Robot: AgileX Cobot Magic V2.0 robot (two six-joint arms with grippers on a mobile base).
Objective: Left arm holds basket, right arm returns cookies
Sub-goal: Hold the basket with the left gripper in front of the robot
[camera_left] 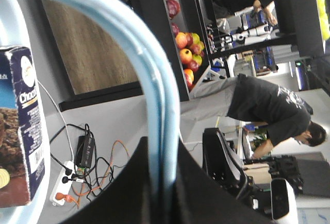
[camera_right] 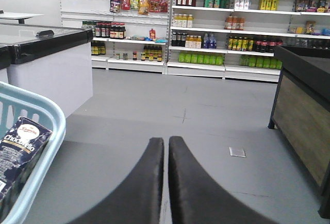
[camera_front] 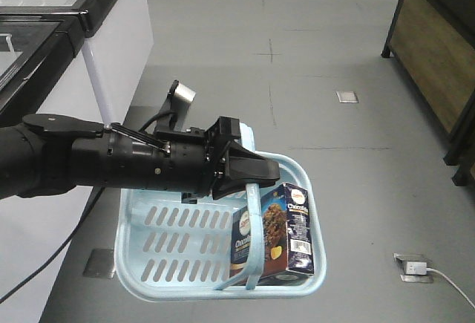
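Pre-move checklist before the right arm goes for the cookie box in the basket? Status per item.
1. Left gripper shut on the handle of the basket: ok.
2. Cookie box upright at one end of the basket: ok.
3. Box free to lift out: cannot tell. The handle crosses its front in the front view.
4. Right gripper open for a grasp: not ok. Its fingers are together and empty.
5. Right gripper lined up with the box: not ok. The box sits at the left edge of the right wrist view.
6. Person bending over in the background, clear of the arms: ok.
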